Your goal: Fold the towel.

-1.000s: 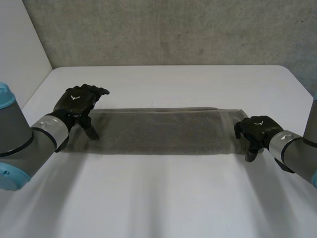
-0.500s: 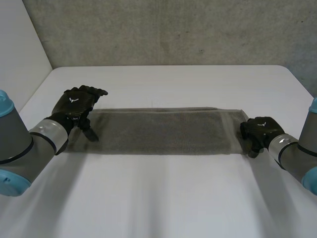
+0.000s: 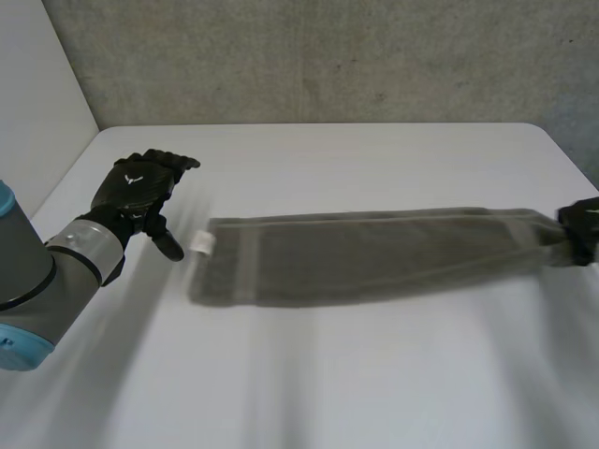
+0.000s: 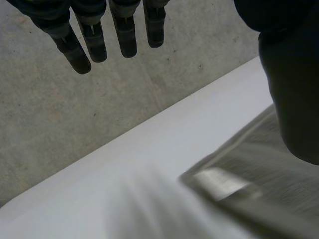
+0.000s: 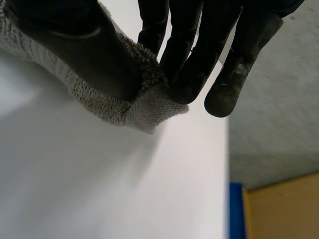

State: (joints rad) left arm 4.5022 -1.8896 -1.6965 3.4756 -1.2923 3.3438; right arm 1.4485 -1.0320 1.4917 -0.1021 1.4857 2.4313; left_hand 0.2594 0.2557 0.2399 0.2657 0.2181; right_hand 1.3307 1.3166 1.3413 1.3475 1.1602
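The smooth white table spreads widest below me. Across it lies the towel, a long grey strip of nubbly terry, blurred at the end nearest my left hand. That hand hangs just beside that end, off the cloth, its fingers straight and spread. My right hand, cut off at the view's edge, pinches the far end's looped pile between thumb and fingertips. A small white label sits on the blurred end.

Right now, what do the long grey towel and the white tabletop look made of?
The long grey towel: terry cloth, probably cotton; fuzzy looped pile, and it bunches softly where the right hand pinches its end. The white tabletop: smooth hard sheet, maybe laminate; matte with a soft sheen, no grain.
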